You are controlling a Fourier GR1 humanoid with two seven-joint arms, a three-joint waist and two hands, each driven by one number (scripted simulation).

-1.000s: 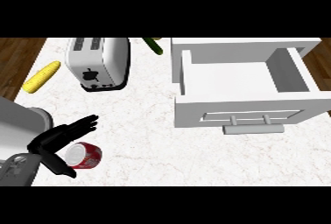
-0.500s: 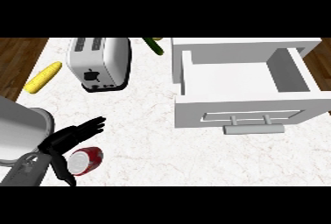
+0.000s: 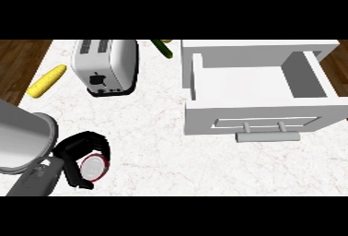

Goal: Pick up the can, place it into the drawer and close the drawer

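Left hand (image 3: pixel 80 152) is curled round the red can (image 3: pixel 94 167) at the near left of the marble counter (image 3: pixel 156 138); right hand not visible. White drawer (image 3: pixel 258 87) stands open, far right, well apart. Recommendation: secure the grasp, lift the can straight up, then carry it rightward clear of the drawer's front panel.

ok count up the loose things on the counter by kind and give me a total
Can, in the left hand: 1
Toaster: 1
Corn cob: 1
Green vegetable, partly hidden: 1
Drawer, open: 1
Large grey-white cylinder, at the left edge: 1
Total: 6
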